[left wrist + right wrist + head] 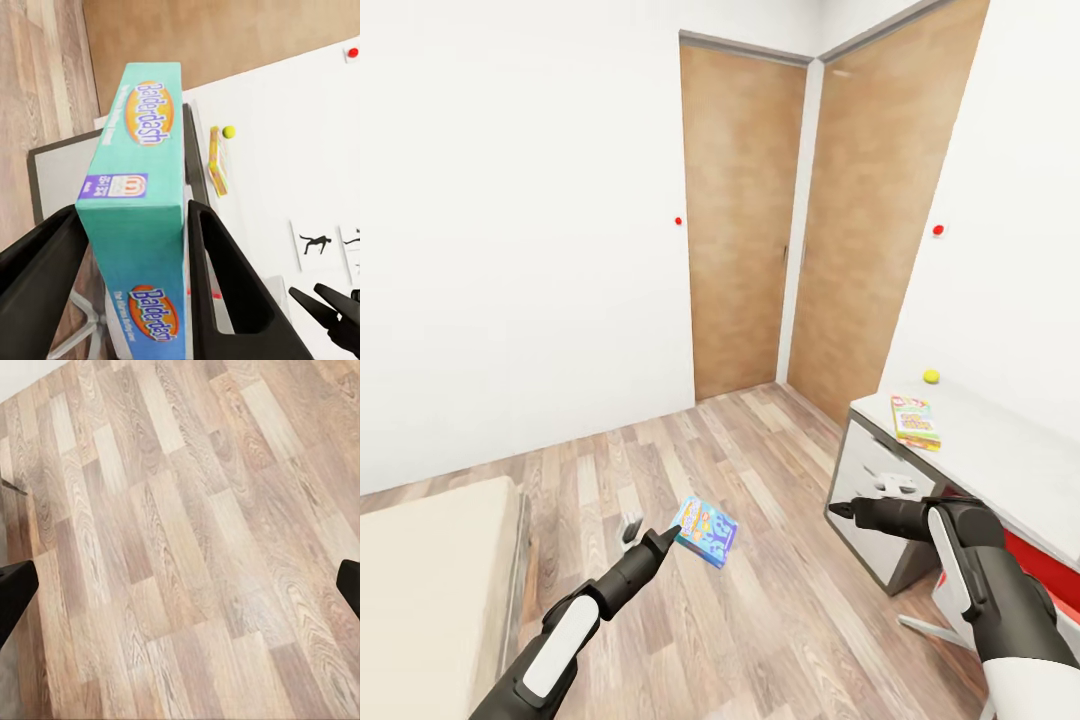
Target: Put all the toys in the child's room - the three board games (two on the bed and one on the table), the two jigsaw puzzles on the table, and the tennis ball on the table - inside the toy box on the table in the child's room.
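From the head, the left tool (660, 540) is clamped on the small blue board game (705, 531), held in the air above the wood floor (760, 600) beside the bed (430, 580). The right tool (838, 510) points left, away from the counter (1000, 450); whether it is parted or closed cannot be told here. On the counter lie a green-red board game (916, 421) and the tennis ball (931, 376).

At the left wrist, both fingers (225, 285) press the teal "Balderdash" box (139, 217) between them.

At the right wrist, the fingertips (15, 592) stand spread wide apart over bare floor (187, 540), gripping nothing.
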You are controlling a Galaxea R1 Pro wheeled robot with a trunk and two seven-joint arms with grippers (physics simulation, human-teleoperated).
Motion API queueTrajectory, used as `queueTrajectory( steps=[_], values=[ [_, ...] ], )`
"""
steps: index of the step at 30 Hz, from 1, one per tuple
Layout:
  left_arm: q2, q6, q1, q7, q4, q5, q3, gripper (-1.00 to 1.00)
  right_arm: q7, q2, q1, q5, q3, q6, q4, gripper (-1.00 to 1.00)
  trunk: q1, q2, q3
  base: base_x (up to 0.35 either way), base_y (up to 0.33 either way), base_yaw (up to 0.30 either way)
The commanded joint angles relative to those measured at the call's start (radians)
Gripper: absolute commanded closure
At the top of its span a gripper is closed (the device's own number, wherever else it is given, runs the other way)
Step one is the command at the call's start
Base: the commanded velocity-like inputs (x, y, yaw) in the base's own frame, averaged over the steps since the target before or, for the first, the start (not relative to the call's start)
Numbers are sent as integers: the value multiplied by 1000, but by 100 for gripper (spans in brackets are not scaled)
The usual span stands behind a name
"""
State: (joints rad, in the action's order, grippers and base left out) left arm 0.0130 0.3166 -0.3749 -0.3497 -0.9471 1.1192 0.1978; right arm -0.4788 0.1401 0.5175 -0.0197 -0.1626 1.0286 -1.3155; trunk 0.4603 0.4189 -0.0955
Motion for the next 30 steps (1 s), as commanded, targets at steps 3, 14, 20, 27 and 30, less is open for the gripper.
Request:
queueTrajectory(
  steps=[3, 14, 20, 27, 30],
  values=[
    [1, 5, -1, 0, -1, 12, 2, 100, -1, 0, 1, -2, -1, 5, -1, -100, 1, 2, -2, 308, 0, 0],
    [1, 4, -1, 0, 0, 11, 2, 100, -2, 2, 1, -2, -1, 5, -1, -100, 1, 2, -2, 318, 0, 0],
    [1, 4, -1, 0, 0, 11, 2, 100, -3, 2, 1, -2, -2, 5, -1, -100, 1, 2, -2, 322, 0, 0],
    [1, 4, -1, 0, 0, 11, 2, 100, -3, 3, 1, -2, -2, 6, -4, -100, 1, 2, -2, 323, 0, 0],
    [1, 4, -1, 0, 0, 11, 2, 100, -3, 4, 0, -3, -2, 7, -16, -100, 1, 2, -2, 323, 0, 0]
  ],
)
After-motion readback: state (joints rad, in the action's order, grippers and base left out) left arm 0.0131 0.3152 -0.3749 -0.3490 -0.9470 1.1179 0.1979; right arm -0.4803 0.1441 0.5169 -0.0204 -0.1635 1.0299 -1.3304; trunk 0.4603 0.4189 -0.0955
